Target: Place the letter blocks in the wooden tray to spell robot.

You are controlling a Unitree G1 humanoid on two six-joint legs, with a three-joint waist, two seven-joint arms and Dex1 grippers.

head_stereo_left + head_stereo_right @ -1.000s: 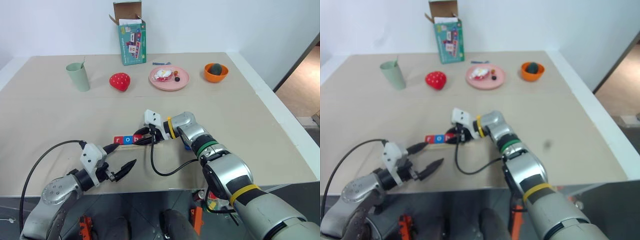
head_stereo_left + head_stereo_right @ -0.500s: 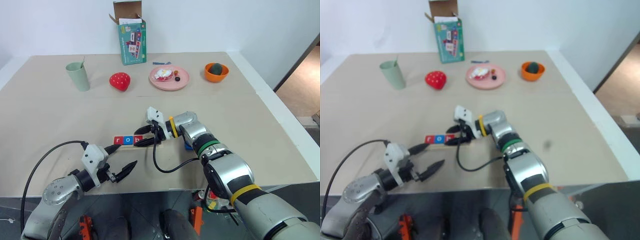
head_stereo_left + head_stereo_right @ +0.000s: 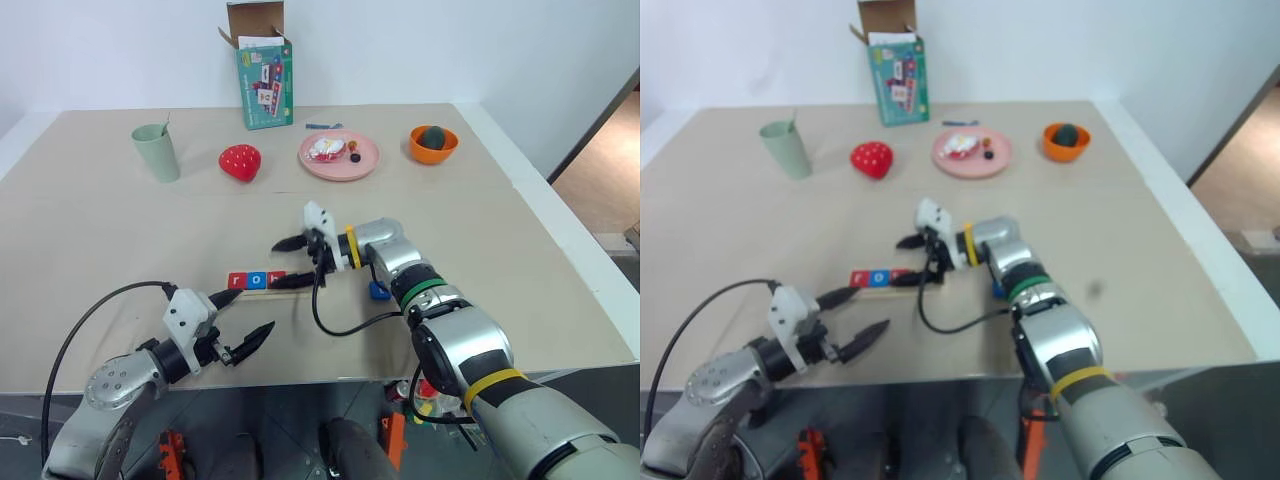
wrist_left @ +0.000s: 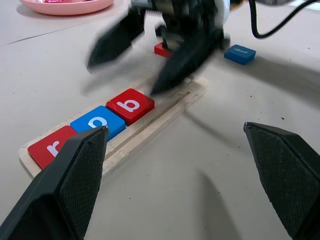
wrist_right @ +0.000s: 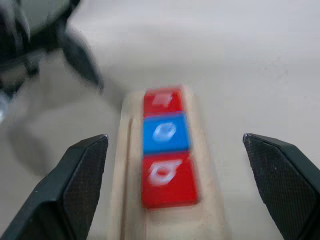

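The wooden tray (image 3: 296, 286) lies near the table's front, with three letter blocks in it: a red r (image 3: 237, 281), a blue o (image 3: 257, 281) and a red b (image 3: 275, 280). My right gripper (image 3: 290, 263) hovers open just above the tray's empty right end, nothing between its fingers. In the right wrist view the same three blocks (image 5: 165, 132) lie in the tray (image 5: 212, 210). A loose blue block (image 3: 378, 291) lies on the table right of the tray, and a loose red block (image 4: 161, 49) lies behind the right gripper. My left gripper (image 3: 245, 315) stays open in front of the tray, empty.
Along the back of the table stand a green cup (image 3: 157, 152), a red strawberry toy (image 3: 240, 163), a pink plate (image 3: 339, 156) with small items, an orange bowl (image 3: 433, 144) and an open teal box (image 3: 263, 75). A black cable loops under my right wrist.
My right gripper has opened, leaving the red b in the tray as the third block, and has lifted up and to the right. The left arm has not moved.
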